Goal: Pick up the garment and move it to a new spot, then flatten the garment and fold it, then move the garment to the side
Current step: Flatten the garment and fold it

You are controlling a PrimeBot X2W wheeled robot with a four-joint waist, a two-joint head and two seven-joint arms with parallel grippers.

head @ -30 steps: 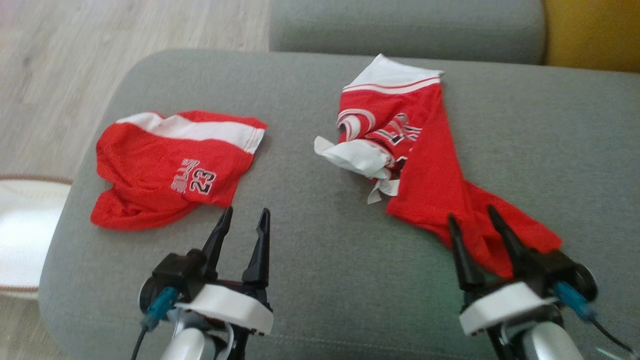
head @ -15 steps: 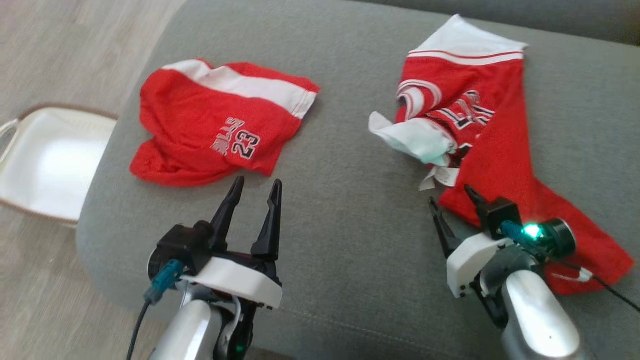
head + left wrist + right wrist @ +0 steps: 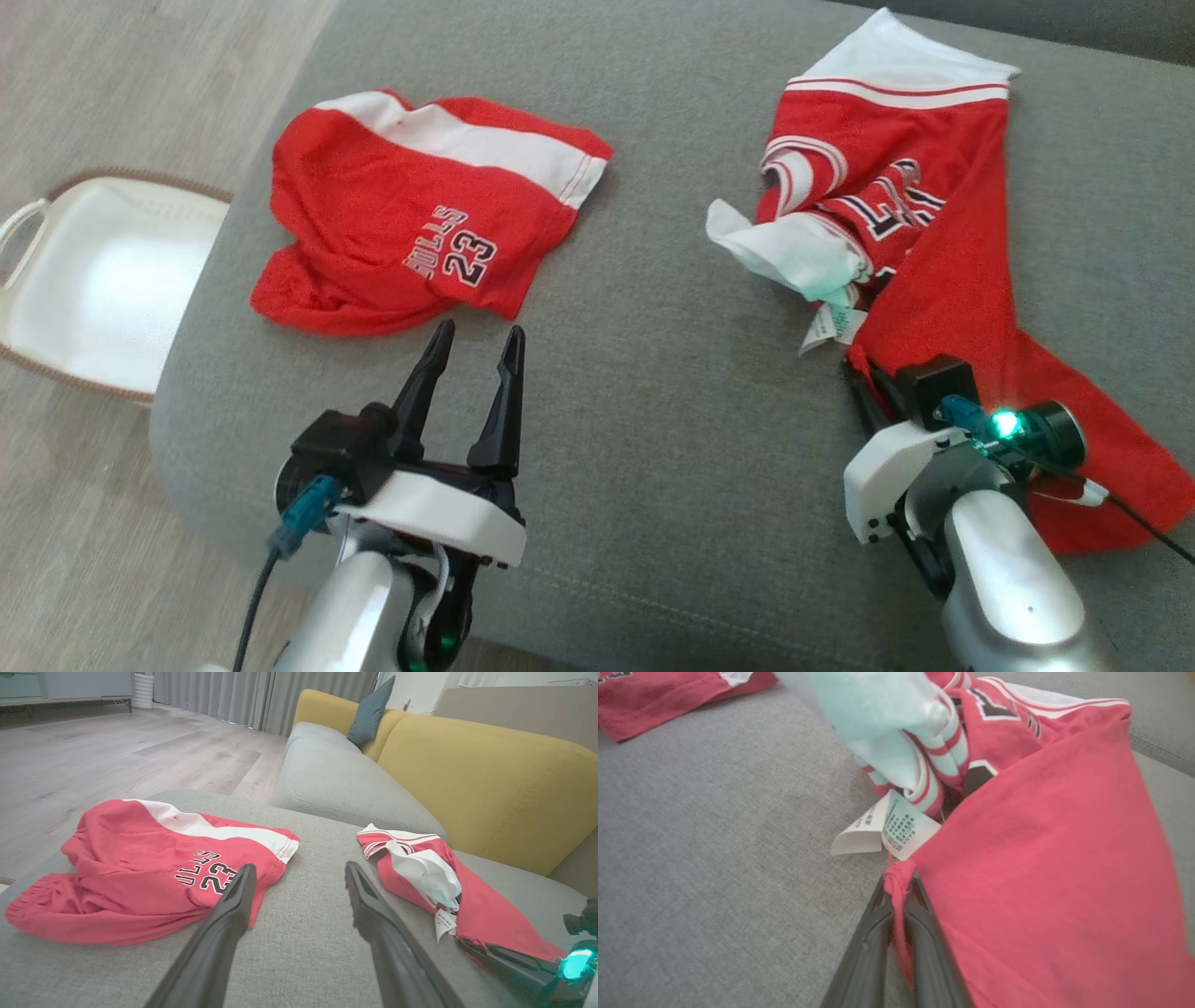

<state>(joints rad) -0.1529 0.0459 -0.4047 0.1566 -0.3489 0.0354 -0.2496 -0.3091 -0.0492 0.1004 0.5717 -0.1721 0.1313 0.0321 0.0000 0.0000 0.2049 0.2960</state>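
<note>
- Jersey (image 3: 943,280) — red, with white trim and dark lettering — lies crumpled on the grey sofa seat (image 3: 653,420). It sits toward 2 o'clock in the head view, with its white-banded end pointing to 12 and a plain red flap trailing off to 4 o'clock.
- Right gripper (image 3: 900,886) sits at the jersey's near edge, about 4 o'clock in the head view. Its two dark fingers are pressed together with a small bunch of red hem pinched between the tips, seen plainly from the right wrist.
- A white care label (image 3: 887,830) sticks out of the folds just past those tips, at 12 o'clock from them, below a wad of white lining (image 3: 794,257).
- Left gripper (image 3: 480,330) hovers at 7 o'clock in the head view. Its fingers are spread apart and hold nothing, and the tips point to 12, just beside the near hem of the red shorts (image 3: 401,233).
- Those shorts — marked "BULLS 23", with a white stripe — lie rumpled at 10 o'clock, well apart from the jersey, with bare seat between the two.
- A white basket (image 3: 103,280) with a brown rim stands on the wooden floor (image 3: 117,751) off the seat's edge, at 9 o'clock.
- From the left wrist, a yellow backrest (image 3: 490,788) rises at 2 o'clock and a teal cushion (image 3: 369,711) leans at 12 o'clock.
</note>
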